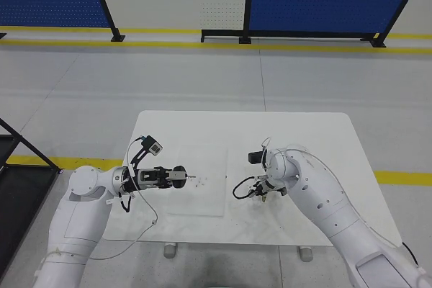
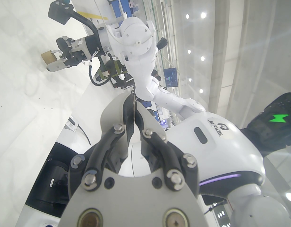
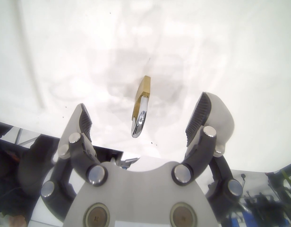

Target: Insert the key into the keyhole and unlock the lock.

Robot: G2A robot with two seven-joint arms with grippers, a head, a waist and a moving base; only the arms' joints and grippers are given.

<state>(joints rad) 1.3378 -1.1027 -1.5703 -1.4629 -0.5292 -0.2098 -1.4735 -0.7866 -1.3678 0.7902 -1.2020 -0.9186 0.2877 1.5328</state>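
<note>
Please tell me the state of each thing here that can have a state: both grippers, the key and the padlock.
left gripper: shut on the key.
right gripper: open around the padlock, not touching it.
key: pinched, not in the padlock.
padlock: on the table, shackle looks closed.
</note>
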